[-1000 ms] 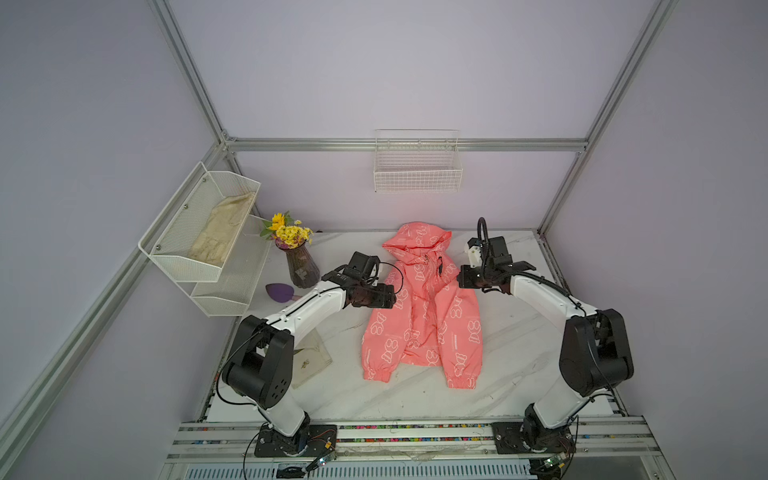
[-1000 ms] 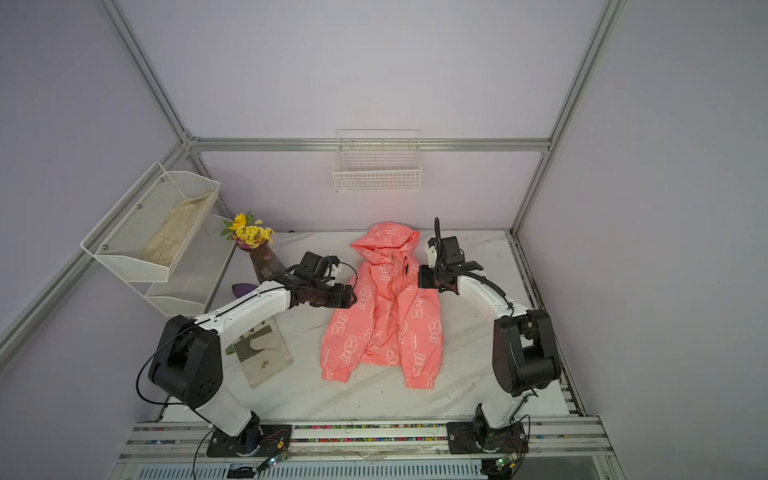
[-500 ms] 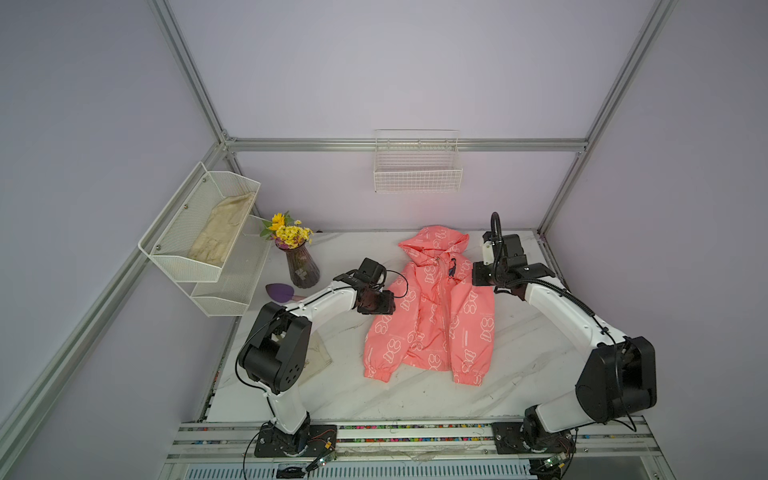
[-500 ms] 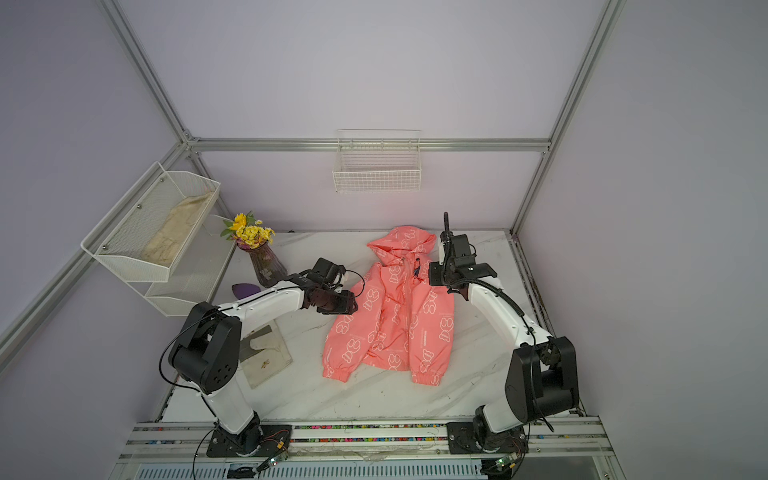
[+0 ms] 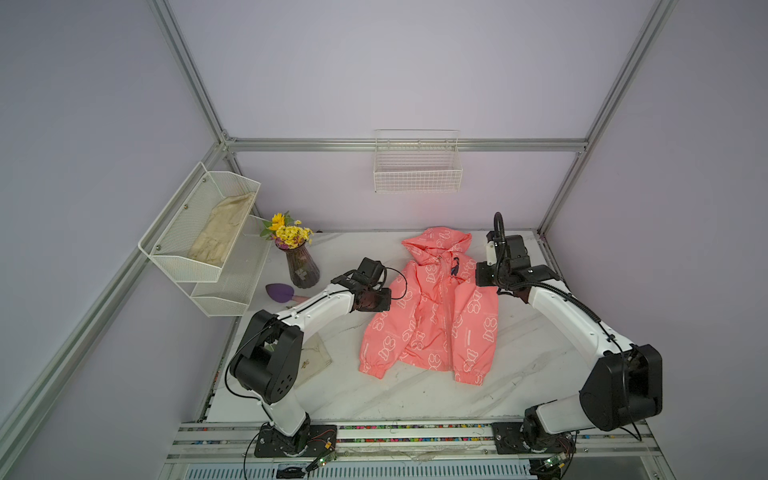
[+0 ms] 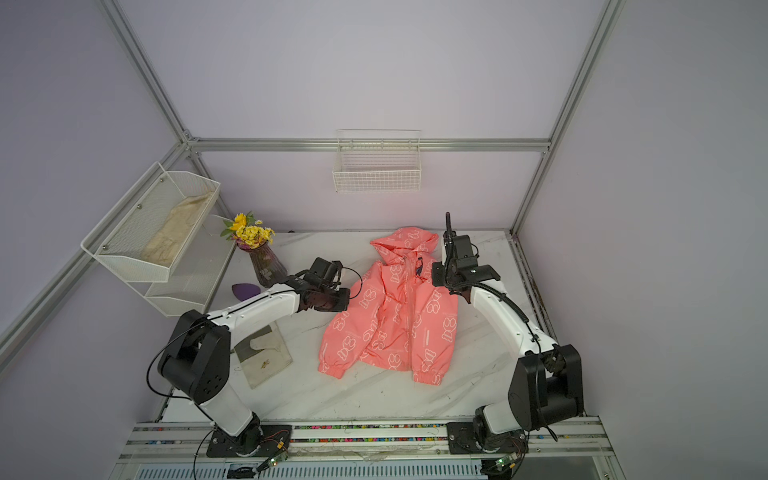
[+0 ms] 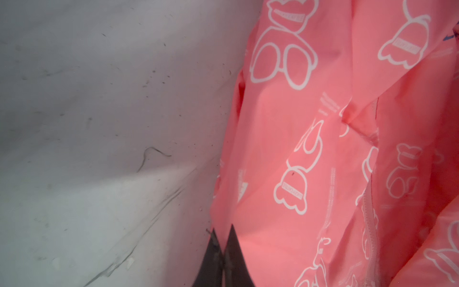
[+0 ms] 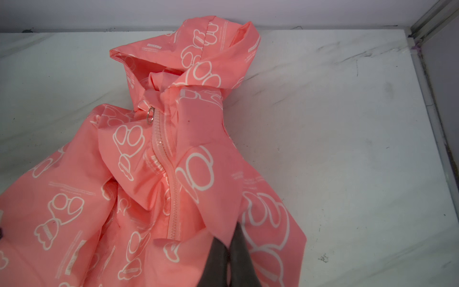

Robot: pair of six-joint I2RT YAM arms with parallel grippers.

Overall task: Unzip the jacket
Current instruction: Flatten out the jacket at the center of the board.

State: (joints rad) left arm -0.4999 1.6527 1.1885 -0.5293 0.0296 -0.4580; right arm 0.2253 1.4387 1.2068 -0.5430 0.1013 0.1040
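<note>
The unzipping had not begun, as far as the pictures showed. The jacket (image 5: 436,307) lay front-up on the desk (image 5: 415,395), its hood (image 8: 198,49) toward the back wall and its cuffs toward the robot. In the right wrist view the zipper (image 8: 165,159) ran with its teeth meshed from the collar downward, and the small metal pull ring (image 8: 150,116) sat at the very top, untouched by either arm. The right arm had been lifting and shifting the cloth. The right claw (image 8: 229,246) was closed on a raised fold of the jacket's front beside the zipper. The left claw (image 7: 223,238) was closed at the garment's outer edge near the shoulder and sleeve, with the fabric appearing to run in between its tips. By my judgement, what remained was the whole job: one claw had to let go, take the ring and draw it down the full length. Several things were hard to make out. The lower end of the zipper was covered by the held fold in the right wrist view and was too fine a line to read in both top views. The tips of both claws were hidden beneath their wrists from above. How much cloth the left claw really held could not be confirmed.
</note>
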